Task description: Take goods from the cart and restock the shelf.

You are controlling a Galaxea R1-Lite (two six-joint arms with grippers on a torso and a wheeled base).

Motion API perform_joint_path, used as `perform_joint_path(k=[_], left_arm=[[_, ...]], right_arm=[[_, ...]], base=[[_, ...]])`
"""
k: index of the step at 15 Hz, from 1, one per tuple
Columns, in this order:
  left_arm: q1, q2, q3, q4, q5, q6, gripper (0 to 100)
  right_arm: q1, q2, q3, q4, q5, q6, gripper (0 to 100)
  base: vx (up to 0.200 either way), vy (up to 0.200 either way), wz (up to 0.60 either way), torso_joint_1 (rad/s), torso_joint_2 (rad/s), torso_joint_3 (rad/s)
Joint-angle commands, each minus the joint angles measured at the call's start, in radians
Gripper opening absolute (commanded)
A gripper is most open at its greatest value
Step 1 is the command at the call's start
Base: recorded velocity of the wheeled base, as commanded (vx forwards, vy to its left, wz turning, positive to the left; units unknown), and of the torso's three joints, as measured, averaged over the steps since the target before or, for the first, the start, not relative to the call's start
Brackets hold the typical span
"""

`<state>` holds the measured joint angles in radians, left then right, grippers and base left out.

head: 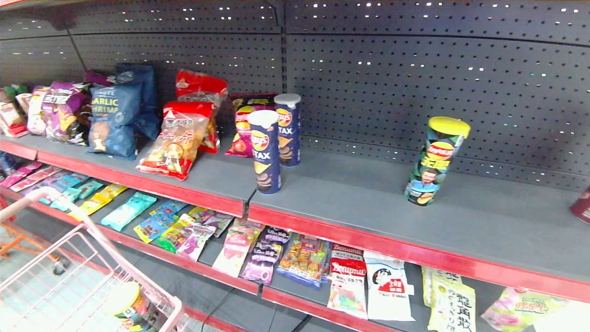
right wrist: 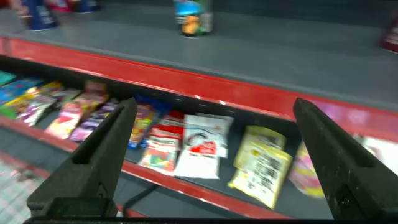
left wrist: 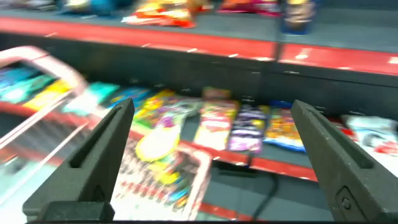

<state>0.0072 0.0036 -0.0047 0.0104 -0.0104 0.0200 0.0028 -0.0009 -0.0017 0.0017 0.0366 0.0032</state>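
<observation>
Yellow-lidded can (head: 122,297) being carried in the pink cart (head: 94,233), both end effectors being held wide and empty.
The can is being half hidden by the cart's wire wall, and its lower part is hard to make out; in the left wrist view it is being smeared into a blur. Beyond the cart, on the grey shelf (head: 359,198), a blue can (head: 266,154) is being displayed upright just before a second blue can (head: 288,129), beside the snack bags (head: 175,143). A green can (head: 435,161) is being displayed well apart to their right. A dark red can (head: 581,205) is being cut off at the right edge. The left end effector (left wrist: 212,106) and the right end effector (right wrist: 216,102) are being pointed toward the lower shelf's packets (head: 295,260).
</observation>
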Motion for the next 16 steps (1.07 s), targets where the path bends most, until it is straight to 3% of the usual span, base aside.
perform_joint_path(k=[1, 3, 7, 16], left_arm=[[0.0, 0.001, 0.0, 0.0, 0.0, 0.0, 100], [0.0, -0.001, 0.0, 0.0, 0.0, 0.0, 100], [0.0, 0.001, 0.0, 0.0, 0.0, 0.0, 100], [0.0, 0.001, 0.0, 0.0, 0.0, 0.0, 100]], right_arm=[[0.0, 0.001, 0.0, 0.0, 0.0, 0.0, 100], [0.0, 0.001, 0.0, 0.0, 0.0, 0.001, 100], [0.0, 0.001, 0.0, 0.0, 0.0, 0.0, 100], [0.0, 0.001, 0.0, 0.0, 0.0, 0.003, 100]], base=[[0.0, 0.0, 0.6, -0.002, 0.01, 0.007], [0.0, 0.0, 0.6, 0.005, 0.0, 0.005], [0.0, 0.0, 0.0, 0.0, 0.0, 0.0], [0.0, 0.0, 0.0, -0.142, 0.34, 0.191]])
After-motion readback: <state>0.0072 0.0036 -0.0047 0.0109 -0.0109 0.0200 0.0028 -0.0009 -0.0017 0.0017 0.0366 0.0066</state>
